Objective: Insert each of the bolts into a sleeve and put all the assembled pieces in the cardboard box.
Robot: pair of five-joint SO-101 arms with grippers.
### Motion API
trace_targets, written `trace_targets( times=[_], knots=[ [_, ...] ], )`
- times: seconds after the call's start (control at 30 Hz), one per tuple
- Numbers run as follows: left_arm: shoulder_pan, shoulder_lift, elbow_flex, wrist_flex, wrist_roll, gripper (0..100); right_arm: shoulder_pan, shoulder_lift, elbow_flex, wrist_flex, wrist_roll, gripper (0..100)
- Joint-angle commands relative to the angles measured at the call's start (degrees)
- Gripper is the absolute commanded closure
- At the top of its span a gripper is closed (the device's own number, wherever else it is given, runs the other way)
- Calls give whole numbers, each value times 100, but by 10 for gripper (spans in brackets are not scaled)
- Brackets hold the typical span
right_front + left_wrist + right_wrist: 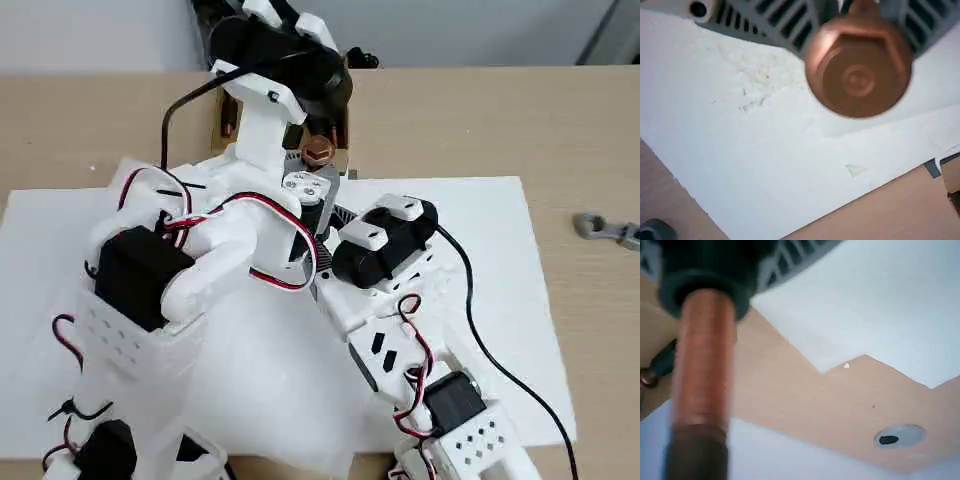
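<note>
Your left gripper (852,14) is clamped on the copper-coloured bolt (858,75), which is raised over the table just in front of the cardboard box (346,130). Expect the bolt to be rigid metal, weighty for its size and slick on the round flange, so grip the hex head. The shaft runs into a black sleeve (705,285), which your right gripper (715,260) seems closed around, though the view is blurred. Count at least two bolts, two sleeves, one box, and one metal tool (605,228) far right.

Two white printed arms (250,205), boxy black servo motors (135,275), looping red-and-black cables (285,280), perforated white housings (115,338)
</note>
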Motion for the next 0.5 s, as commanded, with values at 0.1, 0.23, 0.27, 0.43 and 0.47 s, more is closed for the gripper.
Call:
trace_targets(
  times=[0.1,0.23,0.27,0.43,0.47],
  knots=[
    [18,-114,4,-422,-35,994,75,-4,-70,-110,-35,995],
    [18,-123,189,-598,-44,994,75,-4,-70,-101,-35,995],
    [18,-132,207,-589,-44,994,75,-4,-70,-101,-35,995],
    [18,-167,189,-396,-44,994,75,-4,-70,-101,-35,995],
    [18,-167,189,-352,-44,994,75,-4,-70,-101,-35,995]
  ],
)
